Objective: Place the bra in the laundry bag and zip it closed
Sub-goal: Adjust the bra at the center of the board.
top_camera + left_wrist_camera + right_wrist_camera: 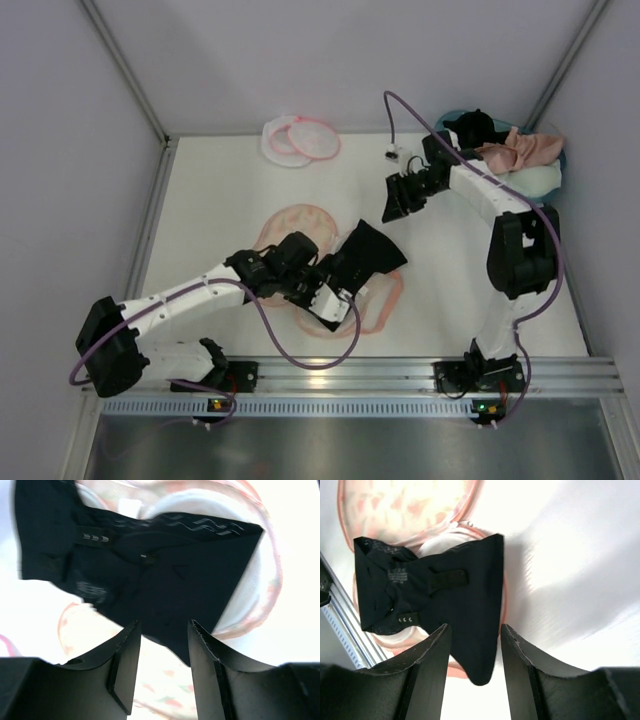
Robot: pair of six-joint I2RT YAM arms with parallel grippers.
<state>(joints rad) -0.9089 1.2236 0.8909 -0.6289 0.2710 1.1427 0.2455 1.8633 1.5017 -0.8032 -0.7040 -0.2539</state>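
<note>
Left end effector point(164, 625) and right end effector point(474, 627) both hang open and empty near the black bra point(365, 258), which lies on the open laundry bag by the left one, probably best pinched mid-cup, clear of straps.

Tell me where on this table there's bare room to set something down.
Bare table runs down the left side, from the laundry bag past the printed padded piece. Another patch lies between the black bra and the right arm. Crowded: the centre under the left pincer, and the basket corner.
</note>
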